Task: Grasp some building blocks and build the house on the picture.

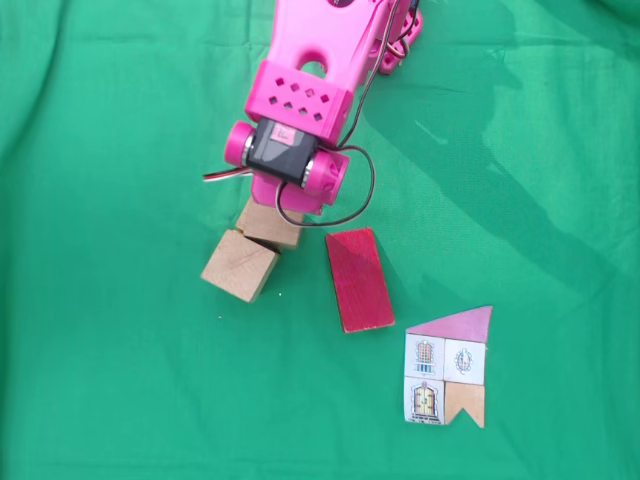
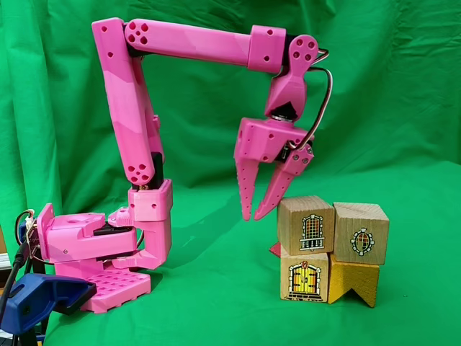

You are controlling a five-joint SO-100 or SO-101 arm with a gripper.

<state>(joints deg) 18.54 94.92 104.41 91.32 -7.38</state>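
Looking straight down in a fixed view: pink arm (image 1: pixel 300 110) reaching in from the top over a green cloth (image 1: pixel 100 380), wrist end parked right above a wooden cube (image 1: pixel 268 226), so half that cube is covered. Can't make out the fingertips from up here. A second, paler cube (image 1: pixel 240 265) just below-left of the first, corners touching or close to it. Dark-red flat block (image 1: pixel 358 278) lying just right of the pair, tilted a little, clear of both. Paper house picture (image 1: pixel 447 368) further down to the right, flat on the cloth, well apart from the arm: pink slanted roof, white window and door squares, one tan notched square.

From the side in a fixed view: gripper (image 2: pixel 252 216) pointing down and hanging off the cloth, fingers (image 2: pixel 245 187) only slightly parted at the tips, a sliver of green between them, gripping nothing. Just to its right, not touching, a two-by-two stack: window cube (image 2: pixel 305 225) on a door cube (image 2: pixel 304 277), round-window cube (image 2: pixel 361 232) on an orange notched block (image 2: pixel 354 281). Tips level with roughly the upper edge of the window cube. A bit of red (image 2: pixel 275 249) peeking out behind the stack's left side.
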